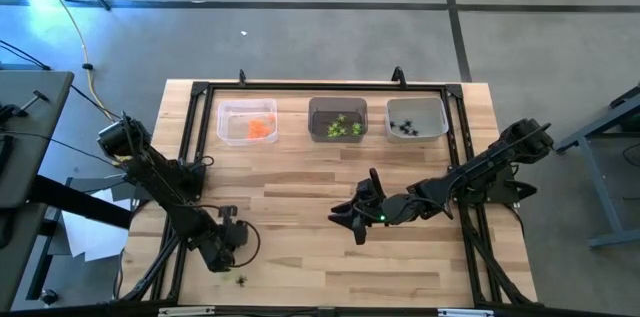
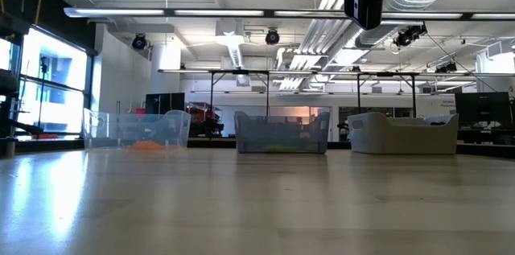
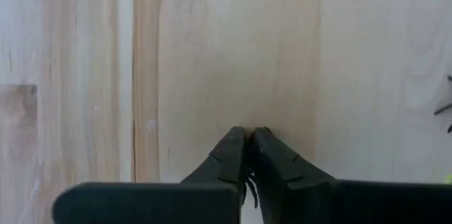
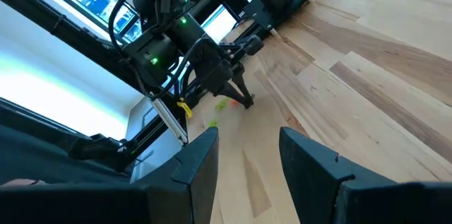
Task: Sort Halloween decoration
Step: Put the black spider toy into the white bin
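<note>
The trinkets are mostly sorted by colour into three small bins along the far edge of the table [image 1: 300, 172]: orange pieces [image 1: 261, 129] in the left bin [image 1: 233, 115], lime-green pieces [image 1: 343, 127] in the middle bin [image 1: 322, 109], black spiders [image 1: 404, 128] in the right bin [image 1: 432, 110]. One colour per bin appears to be the sorting rule. A few loose trinkets [image 1: 240, 280] lie at the near left edge of the table, beside the left arm; from above they read as green and dark, too small to tell apart further. The right wrist view shows green and yellowish bits [image 4: 218, 105] on the wood next to the left gripper [image 4: 245, 101]. That gripper is down at the table surface, pointing at the wood, fingers pressed together. In its own wrist view a thin dark sliver shows between the fingertips [image 3: 248, 139], possibly a spider leg, but a held trinket cannot be confirmed. At the edge of that view sits part of another black spider [image 3: 445, 107]. Judgement: pick attempt under way at the loose cluster; low approach suits such tiny pieces. The right gripper [image 1: 352, 219] waits above mid-table, fingers partly open, nothing between them, turned toward the left arm, clear of the bins.
</note>
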You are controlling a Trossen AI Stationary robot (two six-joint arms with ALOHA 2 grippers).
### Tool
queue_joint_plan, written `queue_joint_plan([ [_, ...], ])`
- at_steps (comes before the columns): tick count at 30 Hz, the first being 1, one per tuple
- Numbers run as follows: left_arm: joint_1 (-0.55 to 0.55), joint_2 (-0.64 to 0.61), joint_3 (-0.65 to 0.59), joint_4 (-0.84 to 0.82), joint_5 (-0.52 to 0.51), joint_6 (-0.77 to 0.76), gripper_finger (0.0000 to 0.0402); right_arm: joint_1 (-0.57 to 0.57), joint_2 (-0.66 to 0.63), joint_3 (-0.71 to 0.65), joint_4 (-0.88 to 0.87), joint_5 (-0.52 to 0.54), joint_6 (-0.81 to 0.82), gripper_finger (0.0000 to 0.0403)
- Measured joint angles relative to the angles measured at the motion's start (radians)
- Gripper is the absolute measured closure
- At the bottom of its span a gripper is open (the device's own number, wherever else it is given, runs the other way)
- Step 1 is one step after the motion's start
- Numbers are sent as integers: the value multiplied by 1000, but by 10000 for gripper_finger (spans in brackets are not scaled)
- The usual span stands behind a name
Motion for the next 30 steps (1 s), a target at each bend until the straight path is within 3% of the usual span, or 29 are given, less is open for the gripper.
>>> queue_joint_plan([
  [6,0,3,12,-14,-3,-48,399,-1,0,0,0,0,0,256],
  [12,6,-12,71,-41,-8,23,401,-2,0,0,0,1,1,256],
  [21,54,-35,147,-144,-97,116,401,-2,0,0,0,15,2,256],
  [26,93,-38,200,-152,-235,182,401,-2,0,0,0,51,-1,256],
  [30,106,-62,277,-141,-488,261,401,-2,0,0,0,89,-26,256],
])
